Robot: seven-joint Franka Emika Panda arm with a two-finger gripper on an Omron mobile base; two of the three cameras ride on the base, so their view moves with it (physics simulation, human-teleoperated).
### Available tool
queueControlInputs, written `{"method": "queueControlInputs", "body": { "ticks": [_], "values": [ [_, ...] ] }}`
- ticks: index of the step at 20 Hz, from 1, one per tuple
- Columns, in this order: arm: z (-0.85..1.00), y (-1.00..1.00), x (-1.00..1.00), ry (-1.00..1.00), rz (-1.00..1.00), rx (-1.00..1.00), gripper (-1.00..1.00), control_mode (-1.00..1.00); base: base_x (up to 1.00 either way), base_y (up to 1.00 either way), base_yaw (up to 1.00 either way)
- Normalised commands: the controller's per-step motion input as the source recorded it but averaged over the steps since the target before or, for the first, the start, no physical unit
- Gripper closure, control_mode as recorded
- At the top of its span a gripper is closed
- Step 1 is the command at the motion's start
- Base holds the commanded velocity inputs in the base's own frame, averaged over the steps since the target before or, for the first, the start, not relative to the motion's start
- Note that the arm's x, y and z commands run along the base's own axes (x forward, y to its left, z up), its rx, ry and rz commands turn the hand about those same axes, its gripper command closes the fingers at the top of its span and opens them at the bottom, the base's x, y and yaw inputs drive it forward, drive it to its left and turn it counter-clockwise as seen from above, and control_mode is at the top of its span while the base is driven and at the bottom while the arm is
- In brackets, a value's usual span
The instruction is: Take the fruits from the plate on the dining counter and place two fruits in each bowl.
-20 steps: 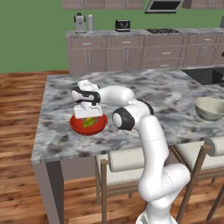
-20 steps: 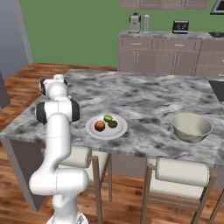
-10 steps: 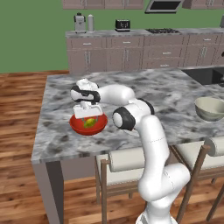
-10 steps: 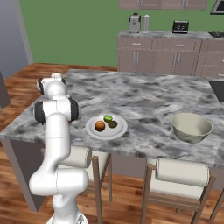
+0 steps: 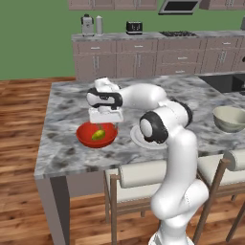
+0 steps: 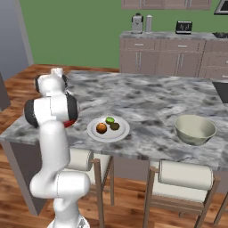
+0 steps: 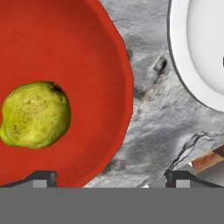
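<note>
Now, from the left base view, the gripper hangs just above the one red bowl on the dining counter, jaws spread wide and holding nothing. One yellow-green pear lies inside that bowl, free of the fingers. Just right of the bowl, a sliver of the white plate peeks out from behind the arm's elbow. One beige bowl sits well apart, at the counter's right side.

From the right base view, the single plate shows whole, and it carries three fruits, counted: one orange, one green lime and one brown kiwi, clustered close together near the middle. A small red edge of the red bowl shows behind the arm's elbow joint. The beige bowl stands far right with nothing visible inside it.

From the hand view, the two fingertips stand wide apart at the bottom edge, with nothing between them. The pear rests on the red bowl's floor, left of centre. The plate's rim curves in at the upper right, near the bowl but not touching it, marbled stone between them.
</note>
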Motion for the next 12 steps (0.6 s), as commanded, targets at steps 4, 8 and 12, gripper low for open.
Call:
{"method": "queueControlInputs", "body": {
  "ticks": [4,8,12],
  "values": [
    [0.29,-1.0,-0.89,-0.3,0.02,0.18,-1.0,-1.0,0.0,0.0,0.0],
    [0.15,-1.0,-0.97,-0.37,0.17,0.17,-1.0,-1.0,0.0,0.0,0.0],
    [0.46,-0.93,-0.62,-0.22,0.18,0.11,-1.0,-1.0,0.0,0.0,0.0]
  ]
}}
